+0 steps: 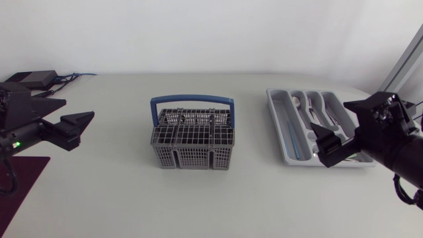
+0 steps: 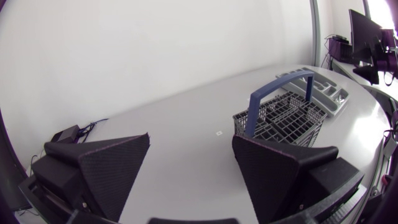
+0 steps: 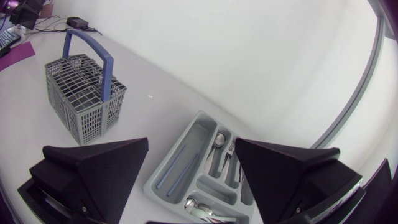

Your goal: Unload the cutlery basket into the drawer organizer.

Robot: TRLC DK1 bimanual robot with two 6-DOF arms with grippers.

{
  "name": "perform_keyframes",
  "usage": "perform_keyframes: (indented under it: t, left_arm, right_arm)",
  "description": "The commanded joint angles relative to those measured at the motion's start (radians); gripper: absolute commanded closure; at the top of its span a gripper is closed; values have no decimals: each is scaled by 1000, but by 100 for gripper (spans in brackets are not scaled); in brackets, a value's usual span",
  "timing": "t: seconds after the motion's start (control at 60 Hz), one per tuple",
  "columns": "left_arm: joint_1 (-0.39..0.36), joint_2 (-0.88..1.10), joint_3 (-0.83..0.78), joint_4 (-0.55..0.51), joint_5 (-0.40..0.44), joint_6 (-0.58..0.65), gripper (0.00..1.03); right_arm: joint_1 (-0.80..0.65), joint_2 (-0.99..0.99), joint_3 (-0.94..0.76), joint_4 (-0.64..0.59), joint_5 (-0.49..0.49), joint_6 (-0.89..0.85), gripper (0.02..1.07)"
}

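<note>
Basket: cutlery basket (image 1: 193, 140) upright mid-table; no cutlery shows inside
Organizer: drawer organizer (image 1: 281, 125) well apart to its right; spoons (image 3: 217, 140) lie in it
Handling: basket likely light, stiff mesh; cutlery hard, slippery, best pinched mid-handle
Claws: left gripper (image 2: 191, 137) and right gripper (image 3: 191, 140) both spread, empty
Obstacles: blue handle (image 1: 192, 100) arches over the basket's mouth; purple mat (image 1: 20, 175) well away

A robotics lab, by the look of it. A white table (image 1: 119, 192) has a left arm (image 1: 23, 125) at nine o'clock, a right arm (image 1: 390, 142) at three and a cabled black box (image 1: 32, 79) at ten.
</note>
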Motion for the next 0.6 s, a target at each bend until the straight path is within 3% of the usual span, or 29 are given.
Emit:
perform_keyframes:
  t: [0.0,0.4,0.583]
  left_arm:
    - [3,-48,-31,17,11,-75,4]
    - [-22,-265,-106,10,11,-299,4]
    - [-48,-357,-191,31,-60,-311,4]
  right_arm:
    - [-20,-55,-37,-28,9,40,6]
    - [-103,-346,-103,-107,13,92,6]
    - [-126,-405,-179,-59,-4,160,6]
